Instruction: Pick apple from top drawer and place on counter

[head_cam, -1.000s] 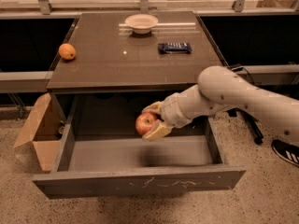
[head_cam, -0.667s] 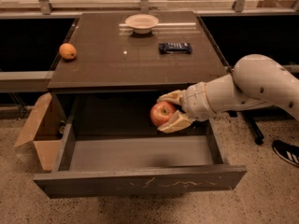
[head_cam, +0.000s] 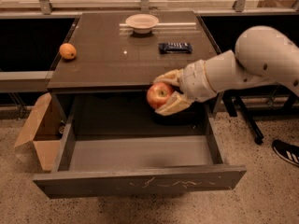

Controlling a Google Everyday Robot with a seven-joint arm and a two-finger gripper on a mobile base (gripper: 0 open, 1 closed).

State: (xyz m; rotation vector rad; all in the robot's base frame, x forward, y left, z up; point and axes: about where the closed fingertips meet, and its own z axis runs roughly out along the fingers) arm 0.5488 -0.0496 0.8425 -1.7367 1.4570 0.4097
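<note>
The hand (head_cam: 161, 96) sits just right of the frame's centre, at the front edge of the counter (head_cam: 107, 62), reaching in from the white arm (head_cam: 243, 66) at the right. Its two pale fingers (head_cam: 169, 76) close on the apple (head_cam: 159, 94), one on its far side and one on its near side. The red fruit juts out to the left of the hand. It is held in the air, level with the counter's front edge and above the back part of the top drawer (head_cam: 140, 183).

The drawer is pulled fully open toward the bottom of the frame, with pale scratches on its front panel.

On the counter, toward the top of the frame, stands a small white bowl (head_cam: 141, 22). A dark flat packet (head_cam: 175, 47) lies to its lower right. A small orange fruit (head_cam: 67, 51) rests near the counter's left edge. An open cardboard box (head_cam: 37, 129) sits on the floor at the left, beside the cabinet. A black shoe (head_cam: 286, 152) shows at the right edge.
</note>
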